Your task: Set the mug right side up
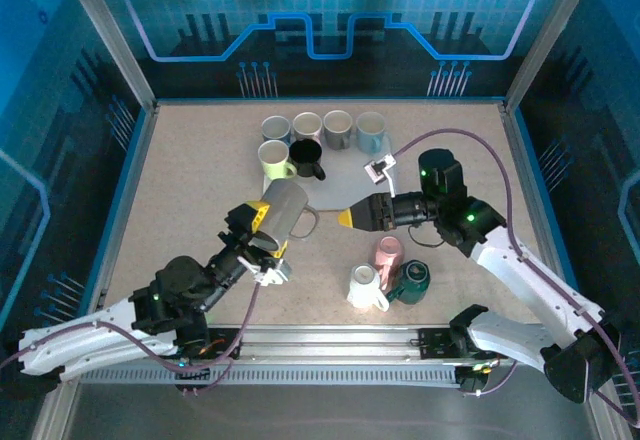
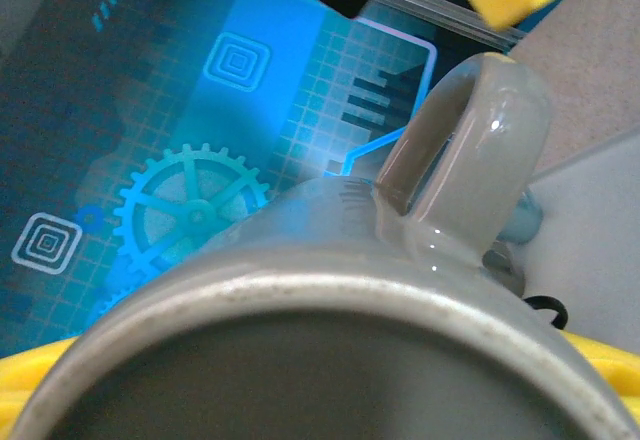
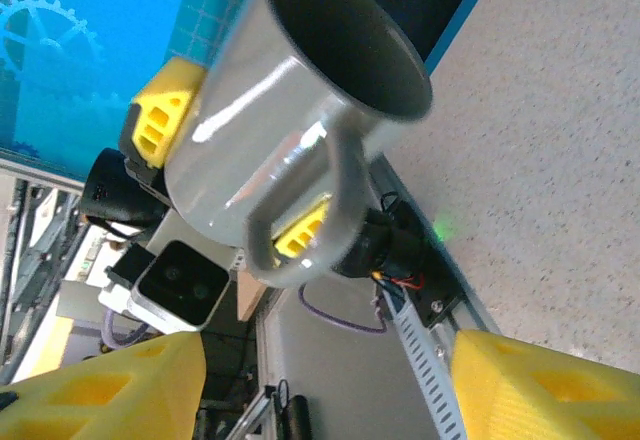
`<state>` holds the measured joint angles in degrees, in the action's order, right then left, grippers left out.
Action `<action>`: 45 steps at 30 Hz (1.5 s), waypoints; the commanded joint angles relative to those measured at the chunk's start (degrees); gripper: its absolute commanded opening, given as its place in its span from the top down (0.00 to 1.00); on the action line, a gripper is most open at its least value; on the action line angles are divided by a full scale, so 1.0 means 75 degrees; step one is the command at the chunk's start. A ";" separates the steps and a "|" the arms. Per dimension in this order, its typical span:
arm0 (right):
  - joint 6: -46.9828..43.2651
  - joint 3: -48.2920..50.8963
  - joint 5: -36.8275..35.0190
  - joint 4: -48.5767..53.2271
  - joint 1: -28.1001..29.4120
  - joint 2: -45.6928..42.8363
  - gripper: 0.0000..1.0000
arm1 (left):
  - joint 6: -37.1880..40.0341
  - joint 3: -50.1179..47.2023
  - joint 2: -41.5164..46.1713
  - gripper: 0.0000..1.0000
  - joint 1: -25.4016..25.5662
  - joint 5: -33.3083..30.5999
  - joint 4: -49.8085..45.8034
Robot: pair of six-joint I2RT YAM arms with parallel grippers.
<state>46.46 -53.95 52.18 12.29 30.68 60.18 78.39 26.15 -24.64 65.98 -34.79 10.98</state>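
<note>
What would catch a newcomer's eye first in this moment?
The grey mug stands out, gripped by the left gripper and held off the table left of centre. The open right gripper points at its handle from the right. A cluster of six mugs sits at the back, and a pink mug, a white mug and a dark green mug huddle nearer the front.
</note>
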 commanded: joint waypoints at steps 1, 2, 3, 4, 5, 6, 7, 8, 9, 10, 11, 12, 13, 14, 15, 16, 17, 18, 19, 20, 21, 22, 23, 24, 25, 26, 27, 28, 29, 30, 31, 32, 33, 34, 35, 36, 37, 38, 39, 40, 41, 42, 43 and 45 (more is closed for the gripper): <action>0.0698 0.0355 0.0610 -0.0800 -0.0041 -0.0126 0.33 | -0.0011 -0.0005 0.0143 0.62 0.0042 -0.0096 0.1074; 0.0869 0.0431 0.0707 -0.1058 -0.0030 -0.0126 0.32 | -0.0020 -0.0015 0.0142 0.62 0.0049 -0.0076 0.1098; 0.1035 0.0642 0.0790 -0.1293 -0.0015 -0.0116 0.32 | -0.0025 -0.0018 0.0132 0.62 0.0046 -0.0068 0.1111; 0.1183 0.0760 0.0811 -0.1521 0.0010 -0.0115 0.32 | -0.0024 -0.0008 0.0113 0.62 0.0048 -0.0064 0.1111; 0.1301 0.0841 0.0788 -0.1694 0.0033 -0.0123 0.31 | -0.0034 -0.0005 0.0091 0.62 0.0042 -0.0056 0.1101; 0.1386 0.0906 0.0735 -0.1849 0.0055 -0.0126 0.30 | -0.0034 -0.0006 0.0070 0.62 0.0041 -0.0056 0.1096; 0.1552 0.0981 0.0701 -0.2102 0.0101 -0.0126 0.30 | -0.0034 -0.0014 0.0047 0.62 0.0039 -0.0050 0.1087; 0.1747 0.1049 0.0709 -0.2414 0.0157 -0.0073 0.30 | -0.0034 -0.0006 0.0017 0.61 0.0044 -0.0035 0.1084; 0.1931 0.1102 0.0741 -0.2701 0.0208 -0.0021 0.30 | -0.0034 -0.0005 -0.0014 0.61 0.0047 -0.0019 0.1067; 0.2124 0.1166 0.0733 -0.3024 0.0287 0.0051 0.30 | -0.0034 -0.0007 -0.0028 0.61 0.0050 -0.0017 0.1067; 0.2285 0.1182 0.0708 -0.3296 0.0373 0.0132 0.30 | -0.0057 -0.0005 -0.0043 0.61 0.0043 -0.0003 0.1064; 0.2394 0.1208 0.0676 -0.3498 0.0457 0.0197 0.29 | -0.0074 -0.0006 -0.0053 0.61 0.0036 0.0004 0.1054; 0.2497 0.1201 0.0652 -0.3655 0.0529 0.0292 0.29 | -0.0110 0.0005 -0.0054 0.61 0.0045 0.0022 0.1024; 0.2584 0.1186 0.0636 -0.3965 0.0586 0.0393 0.29 | -0.0156 0.0005 -0.0051 0.61 0.0048 0.0045 0.1004; 0.2727 0.1182 0.0625 -0.4232 0.0645 0.0535 0.29 | -0.0196 0.0017 -0.0065 0.61 0.0048 0.0066 0.0962; 0.2859 0.1158 0.0614 -0.4505 0.0694 0.0676 0.29 | -0.0242 0.0011 -0.0077 0.61 0.0048 0.0093 0.0952; 0.2952 0.1126 0.0625 -0.4701 0.0739 0.0829 0.29 | -0.0286 0.0016 -0.0106 0.61 0.0038 0.0118 0.0958; 0.3057 0.1084 0.0613 -0.4884 0.0770 0.0995 0.29 | -0.0331 0.0017 -0.0141 0.61 0.0041 0.0146 0.0959; 0.3144 0.1038 0.0604 -0.5081 0.0823 0.1158 0.29 | -0.0359 0.0028 -0.0161 0.61 0.0042 0.0171 0.0963; 0.3203 0.1017 0.0603 -0.5227 0.0862 0.1292 0.29 | -0.0373 0.0045 -0.0202 0.61 0.0041 0.0183 0.0985; 0.3232 0.0984 0.0604 -0.5345 0.0906 0.1433 0.29 | -0.0374 0.0049 -0.0238 0.61 0.0049 0.0179 0.1028; 0.3278 0.0962 0.0592 -0.5464 0.0935 0.1553 0.29 | -0.0384 0.0052 -0.0263 0.61 0.0046 0.0188 0.1046; 0.3336 0.0968 0.0578 -0.5604 0.0963 0.1663 0.29 | -0.0397 0.0052 -0.0274 0.61 0.0048 0.0198 0.1055; 0.3432 0.0975 0.0569 -0.5817 0.0989 0.1776 0.30 | -0.0416 0.0052 -0.0276 0.61 0.0045 0.0210 0.1037; 0.3574 0.0981 0.0553 -0.6064 0.1018 0.1894 0.30 | -0.0441 0.0055 -0.0277 0.61 0.0050 0.0231 0.1016; 0.3708 0.0993 0.0524 -0.6307 0.1045 0.2011 0.31 | -0.0444 0.0041 -0.0277 0.61 0.0050 0.0231 0.0989; 0.3919 0.0987 0.0517 -0.6674 0.1088 0.2155 0.33 | -0.0457 0.0033 -0.0275 0.61 0.0041 0.0252 0.0965; 0.4167 0.0968 0.0544 -0.7071 0.1141 0.2349 0.37 | -0.0464 0.0018 -0.0277 0.61 0.0045 0.0265 0.0899; 0.4378 0.0949 0.0594 -0.7402 0.1185 0.2507 0.40 | -0.0476 0.0017 -0.0288 0.61 0.0044 0.0294 0.0851; 0.4629 0.0936 0.0636 -0.7812 0.1215 0.2676 0.45 | -0.0479 0.0023 -0.0300 0.61 0.0041 0.0315 0.0773; 0.4888 0.0916 0.0665 -0.8204 0.1230 0.2817 0.51 | -0.0479 0.0017 -0.0305 0.61 0.0047 0.0330 0.0710; 0.5097 0.0914 0.0671 -0.8478 0.1226 0.2937 0.57 | -0.0474 0.0005 -0.0310 0.61 0.0042 0.0327 0.0694; 0.5343 0.0914 0.0647 -0.8812 0.1218 0.3047 0.64 | -0.0488 -0.0012 -0.0312 0.60 0.0046 0.0346 0.0671; 0.5598 0.0904 0.0611 -0.9153 0.1218 0.3147 0.71 | -0.0518 -0.0028 -0.0304 0.59 0.0051 0.0370 0.0639; 0.5794 0.0872 0.0618 -0.9399 0.1218 0.3236 0.76 | -0.0527 -0.0030 -0.0291 0.58 0.0045 0.0389 0.0575; 0.5962 0.0825 0.0656 -0.9618 0.1218 0.3313 0.81 | -0.0529 -0.0039 -0.0311 0.57 0.0040 0.0407 0.0514; 0.6077 0.0810 0.0659 -0.9736 0.1196 0.3340 0.86 | -0.0547 -0.0027 -0.0323 0.57 0.0049 0.0437 0.0441; 0.6132 0.0812 0.0638 -0.9778 0.1196 0.3334 0.90 | -0.0547 -0.0032 -0.0335 0.56 0.0050 0.0442 0.0405; 0.6150 0.0823 0.0628 -0.9759 0.1177 0.3289 0.94 | -0.0558 -0.0030 -0.0346 0.55 0.0033 0.0454 0.0344; 0.6096 0.0819 0.0647 -0.9652 0.1164 0.3225 0.97 | -0.0570 -0.0024 -0.0346 0.53 0.0048 0.0469 0.0271; 0.6020 0.0831 0.0649 -0.9514 0.1147 0.3150 0.98 | -0.0573 -0.0023 -0.0341 0.51 0.0039 0.0466 0.0209; 0.5906 0.0852 0.0624 -0.9313 0.1128 0.3038 1.00 | -0.0579 -0.0018 -0.0347 0.48 0.0047 0.0466 0.0133; 0.5750 0.0876 0.0621 -0.9048 0.1102 0.2908 1.00 | -0.0601 -0.0018 -0.0336 0.43 0.0037 0.0455 0.0072; 0.5325 0.0854 0.0636 -0.8369 0.1047 0.2624 1.00 | -0.0671 0.0005 -0.0324 0.33 0.0038 0.0449 -0.0079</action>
<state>92.90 -45.91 58.96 -49.65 38.54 83.66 76.47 25.23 -26.89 65.47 -36.62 10.83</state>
